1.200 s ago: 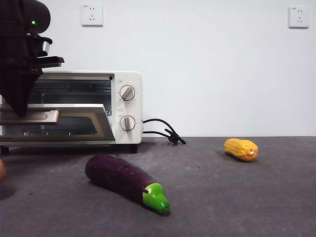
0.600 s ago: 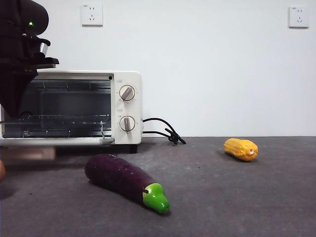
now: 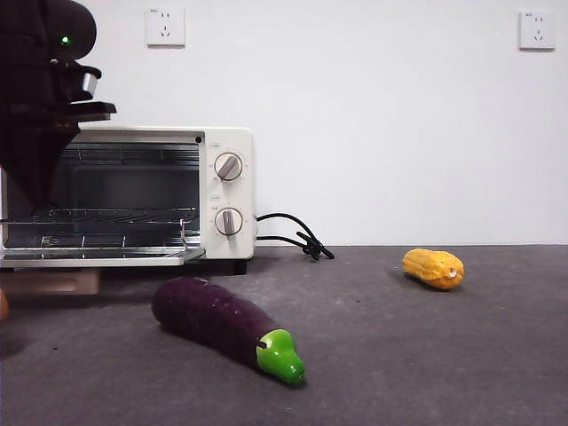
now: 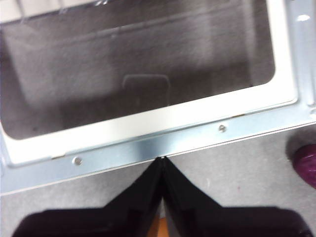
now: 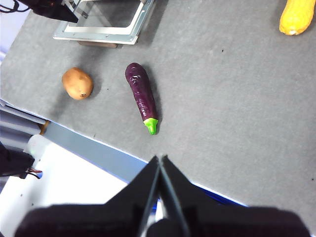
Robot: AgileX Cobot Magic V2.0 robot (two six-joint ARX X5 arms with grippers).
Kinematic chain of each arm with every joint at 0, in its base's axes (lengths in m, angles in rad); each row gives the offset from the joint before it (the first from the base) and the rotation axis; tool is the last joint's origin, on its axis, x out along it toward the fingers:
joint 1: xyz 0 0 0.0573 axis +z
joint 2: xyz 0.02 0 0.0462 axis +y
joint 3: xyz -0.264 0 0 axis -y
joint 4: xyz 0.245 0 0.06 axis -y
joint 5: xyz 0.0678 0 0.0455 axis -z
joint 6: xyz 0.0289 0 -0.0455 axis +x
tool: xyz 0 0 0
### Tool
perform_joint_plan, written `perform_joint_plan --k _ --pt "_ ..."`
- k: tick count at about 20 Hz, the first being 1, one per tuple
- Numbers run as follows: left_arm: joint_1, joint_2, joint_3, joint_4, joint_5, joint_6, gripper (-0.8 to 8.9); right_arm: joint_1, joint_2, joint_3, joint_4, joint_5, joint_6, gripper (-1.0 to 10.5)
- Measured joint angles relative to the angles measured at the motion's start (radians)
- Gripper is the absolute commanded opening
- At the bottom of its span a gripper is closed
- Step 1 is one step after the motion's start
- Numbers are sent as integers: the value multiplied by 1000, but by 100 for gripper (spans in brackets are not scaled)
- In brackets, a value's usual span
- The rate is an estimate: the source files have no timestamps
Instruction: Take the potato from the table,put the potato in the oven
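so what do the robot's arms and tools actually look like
Both are matt black. The left tool and right tool each have two flat wedge-shaped jaws tapering to a point. The arm by the oven is bulky and rounded, with a green light and a silver fitting.

The oven (image 3: 222, 191) stands open, its mouth partly blocked by the left hand (image 4: 162, 160).

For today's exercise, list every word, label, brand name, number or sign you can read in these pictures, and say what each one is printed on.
No text can be read in any view.
Oven: small markings around its two knobs, too small to read; no brand name legible.
Wall sockets: no lettering visible.
Eggplant, corn cob, potato, table: no writing.
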Motion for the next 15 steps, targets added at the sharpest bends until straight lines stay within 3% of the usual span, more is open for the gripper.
perform_joint_plan --k 5,9,15 --pt "-25 -179 0 48 1 7 -6 0 5 0 73 -24 -10 11" --pt "-32 -375 0 52 2 13 -6 6 45 2 244 -89 48 192" --pt "-32 -715 5 52 2 40 -5 196 190 3 438 -94 145 195"
